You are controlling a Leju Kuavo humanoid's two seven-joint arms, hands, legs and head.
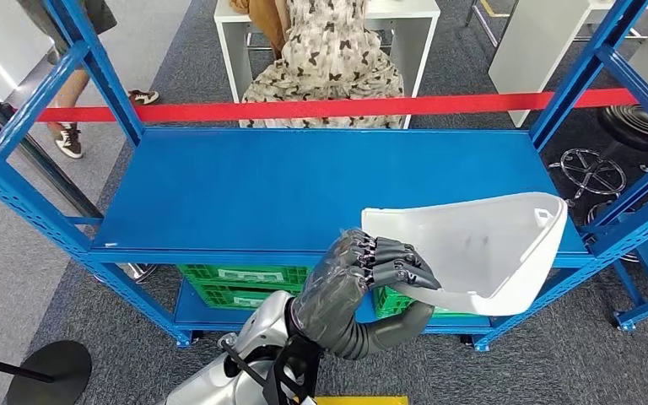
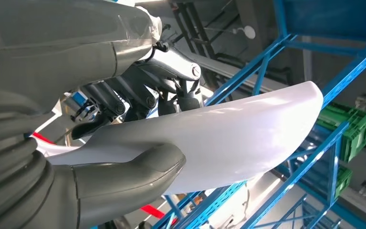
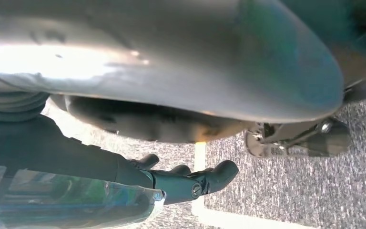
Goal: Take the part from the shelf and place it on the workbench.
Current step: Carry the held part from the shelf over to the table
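The left hand (image 1: 363, 274) grips the white part (image 1: 481, 253) by its near edge, dark fingers (image 1: 392, 261) hooked over the rim and the thick thumb (image 2: 124, 176) pressed under the smooth outer shell; the part is a curved white moulded panel, held above the front lip of the blue shelf (image 1: 245, 190) and, as far as the head view lets me judge, lifted off the deck rather than resting on it. The right hand (image 3: 190, 179) hangs low over grey carpet with its fingers loosely apart and nothing in them. So the pick looks done and the carry is the step in hand; the workbench is not identifiable here, so the next move calls for drawing the part back past the blue upright (image 1: 595, 63) without clipping it, then turning toward the bench while keeping the grip firm on that 1 edge.
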